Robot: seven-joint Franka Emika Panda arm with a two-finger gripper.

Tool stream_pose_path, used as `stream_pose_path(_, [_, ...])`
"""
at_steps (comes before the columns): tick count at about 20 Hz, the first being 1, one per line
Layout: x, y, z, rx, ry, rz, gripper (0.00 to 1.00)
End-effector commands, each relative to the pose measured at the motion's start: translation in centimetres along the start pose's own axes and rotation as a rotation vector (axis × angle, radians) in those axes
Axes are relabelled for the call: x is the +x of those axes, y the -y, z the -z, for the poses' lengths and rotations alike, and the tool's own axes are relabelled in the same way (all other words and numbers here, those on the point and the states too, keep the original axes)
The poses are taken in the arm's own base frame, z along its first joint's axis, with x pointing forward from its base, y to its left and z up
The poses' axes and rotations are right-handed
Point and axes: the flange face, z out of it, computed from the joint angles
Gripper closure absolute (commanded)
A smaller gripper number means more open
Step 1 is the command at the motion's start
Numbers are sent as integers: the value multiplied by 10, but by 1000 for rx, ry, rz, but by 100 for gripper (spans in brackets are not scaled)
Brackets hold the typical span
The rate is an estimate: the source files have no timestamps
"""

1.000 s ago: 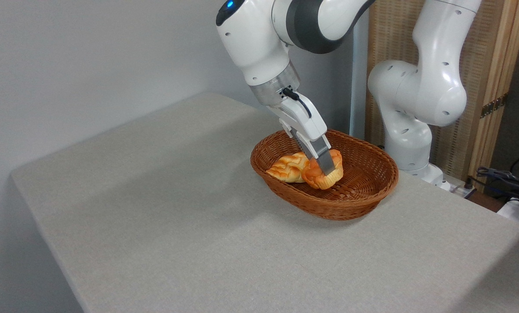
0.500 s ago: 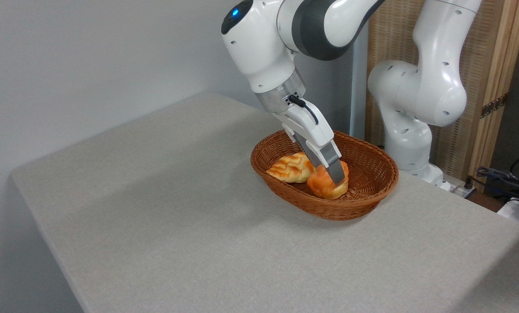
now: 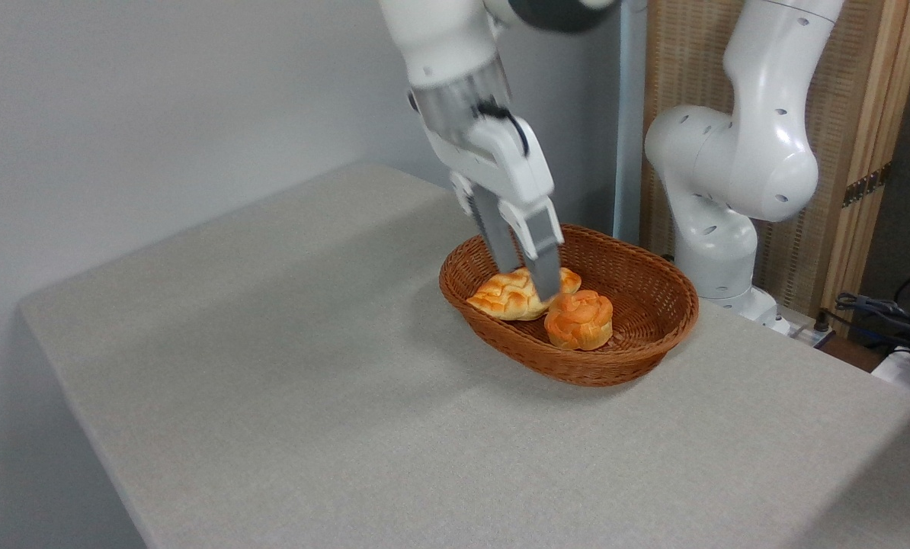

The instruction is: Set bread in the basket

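Resting upright in the basket (image 3: pixel 653 305) near the worktop's far edge, the bun (image 3: pixel 578 319) looks light and soft, best pinched across its sides; the gripper (image 3: pixel 527 284) hangs open, empty.

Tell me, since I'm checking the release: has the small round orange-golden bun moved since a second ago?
Yes. The small round orange-golden bun has dropped from between the gripper fingers and now sits upright on the oval brown wicker basket floor, beside the paler braided loaf.
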Motion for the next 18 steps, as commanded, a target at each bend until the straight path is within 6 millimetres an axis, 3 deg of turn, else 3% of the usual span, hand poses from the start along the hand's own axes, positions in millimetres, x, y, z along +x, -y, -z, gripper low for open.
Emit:
stream_pose_path(1, [39,51,46,-9,-94,74,0])
stream_pose_path(4, [57,82,81,37,-142,111,0])
stream_pose_path(7, [66,99,107,84,-174,115,0])
stream_pose_path(9, [58,112,116,97,-191,144,0])
stream_pose_path(15, [44,117,118,49,-183,183,0])
stream_pose_path(18, [27,124,112,-23,-195,221,0])
